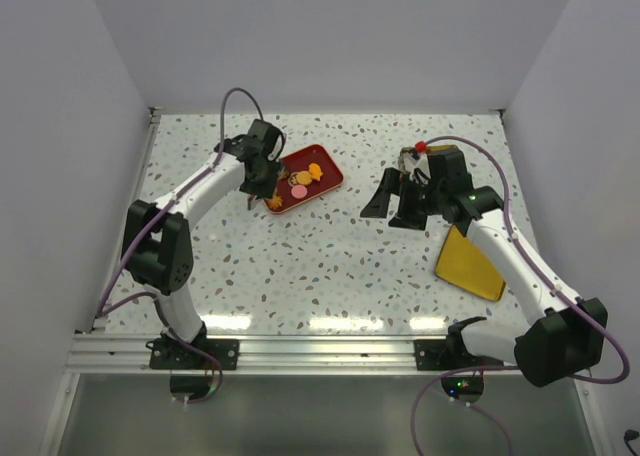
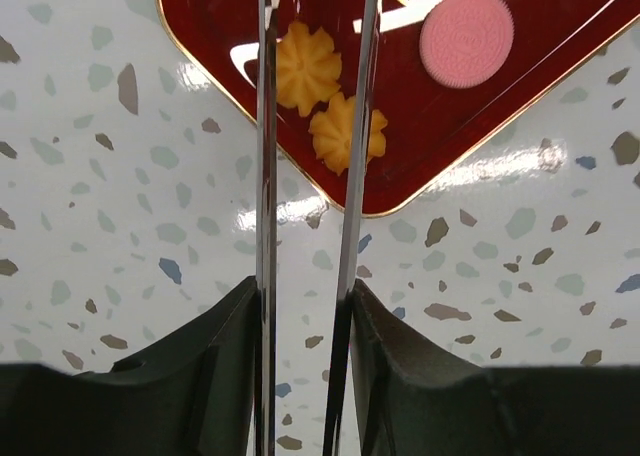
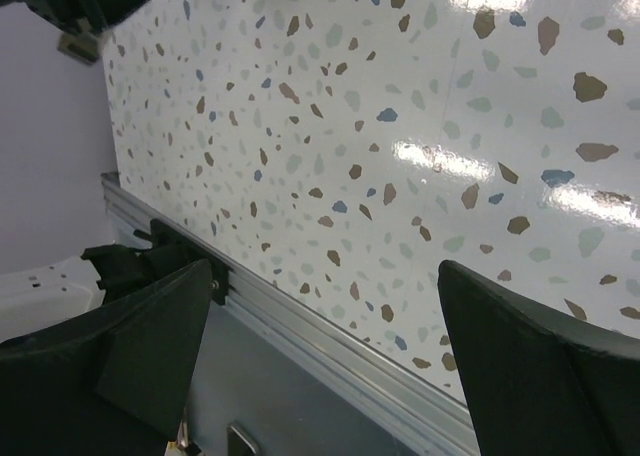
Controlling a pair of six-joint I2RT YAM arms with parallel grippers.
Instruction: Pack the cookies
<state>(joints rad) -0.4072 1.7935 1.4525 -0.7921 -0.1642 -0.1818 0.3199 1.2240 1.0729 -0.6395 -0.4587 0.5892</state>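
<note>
A: Cookies (image 2: 300, 66), where are they?

B: On the red tray (image 2: 440, 146), just ahead of and below the left pincer (image 1: 258, 188). Two orange ones lie right by its tips, and a pink one (image 2: 466, 38) sits off to one side.

A: Holding anything?

B: Yes, metal tongs in the left pincer. Their thin blades stand slightly apart with nothing between them. The right pincer (image 1: 393, 206) is spread wide and empty above the table (image 1: 330, 266), well away from the tray.

A: Which step, then?

B: Lining up a pick, I'd judge. Next, lower the blades astride one orange cookie and close gently, as it probably crumbles easily.
</note>
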